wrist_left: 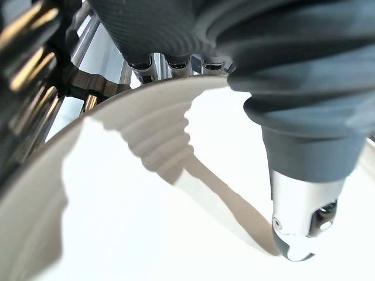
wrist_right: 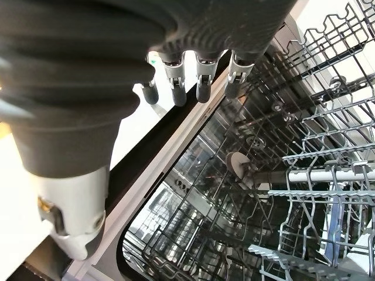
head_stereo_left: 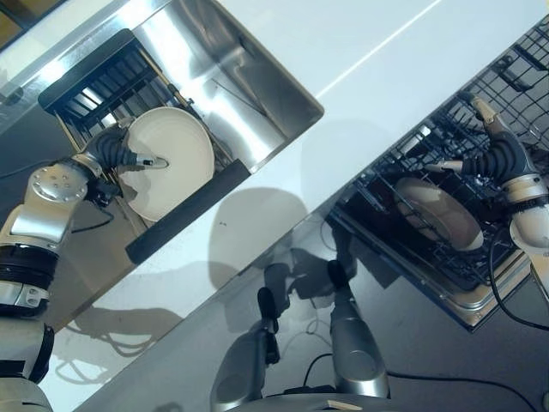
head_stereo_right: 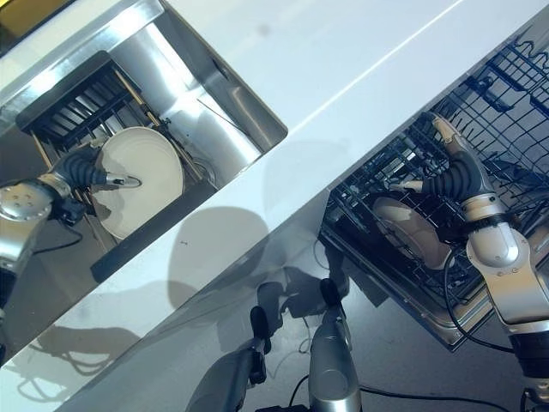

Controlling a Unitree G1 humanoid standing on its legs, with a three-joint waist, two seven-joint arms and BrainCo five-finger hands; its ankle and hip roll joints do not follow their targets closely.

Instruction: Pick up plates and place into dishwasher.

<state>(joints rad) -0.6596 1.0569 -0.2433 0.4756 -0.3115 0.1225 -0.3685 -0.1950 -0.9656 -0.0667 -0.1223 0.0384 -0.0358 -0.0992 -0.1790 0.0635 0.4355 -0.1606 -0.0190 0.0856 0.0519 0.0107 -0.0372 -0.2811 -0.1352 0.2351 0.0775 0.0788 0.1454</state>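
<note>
While left hand (head_stereo_left: pixel 120 153) is open around cream plate's rim over sink rack (head_stereo_left: pixel 103 81), right hand (head_stereo_right: pixel 450 176) hovers open, empty, above second plate (head_stereo_right: pixel 407 230) in dishwasher rack (head_stereo_right: pixel 497 94)

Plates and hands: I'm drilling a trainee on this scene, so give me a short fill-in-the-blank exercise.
1. The left hand is open around a white plate standing in the dish rack in the ____.
2. The right hand is over the dishwasher's lower ____.
3. A second plate stands in the ____.
4. The right hand holds ____.

Missing words: sink; rack; dishwasher; nothing
</note>
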